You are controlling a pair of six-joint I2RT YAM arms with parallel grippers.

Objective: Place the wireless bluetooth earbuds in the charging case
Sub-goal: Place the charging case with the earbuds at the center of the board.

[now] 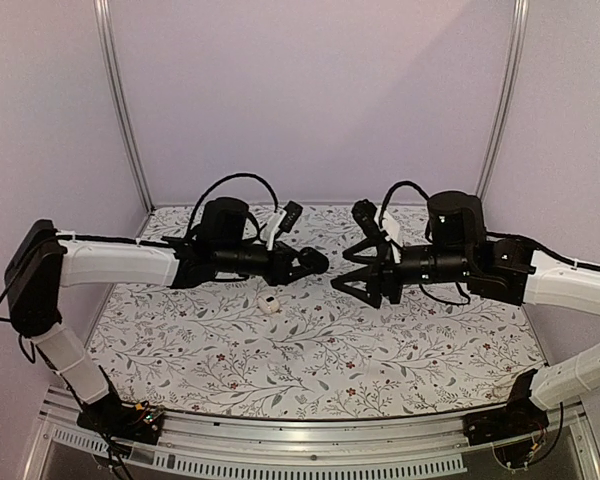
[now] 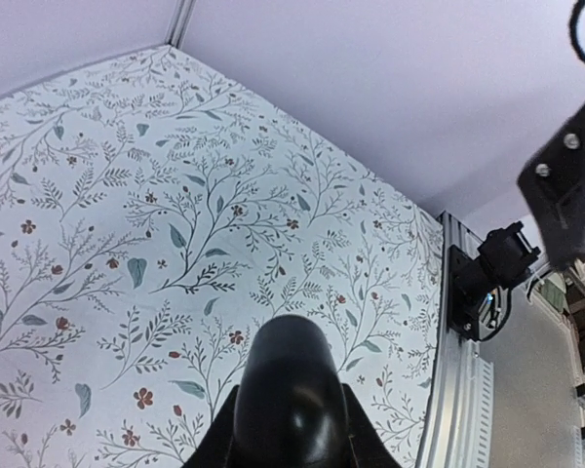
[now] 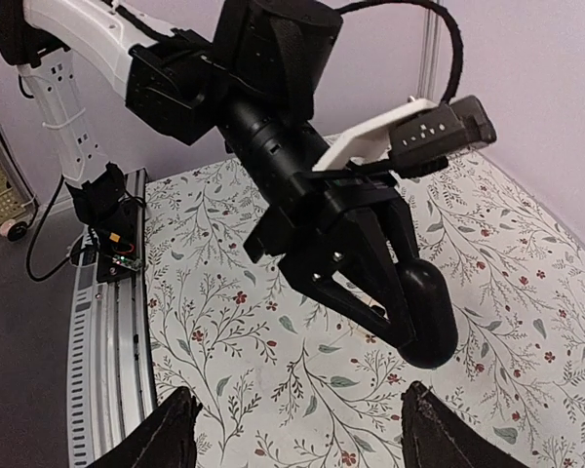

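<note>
My left gripper (image 1: 302, 263) is shut on a glossy black oval case (image 1: 315, 261), held in the air above the table with its rounded end sticking out past the fingers. The left wrist view has that case (image 2: 289, 380) filling the bottom centre, with the left gripper (image 2: 291, 441) clamped on its sides. My right gripper (image 1: 348, 252) faces it from the right, open and holding nothing. In the right wrist view the case (image 3: 424, 314) hangs ahead of the spread right gripper (image 3: 302, 421), apart from both fingers. The earbuds are out of view.
A small white case-like object (image 1: 270, 303) lies on the floral tablecloth (image 1: 310, 350) below the left gripper. Purple walls close off the back and sides. An aluminium rail (image 1: 310, 425) runs along the near edge, with both arm bases on it.
</note>
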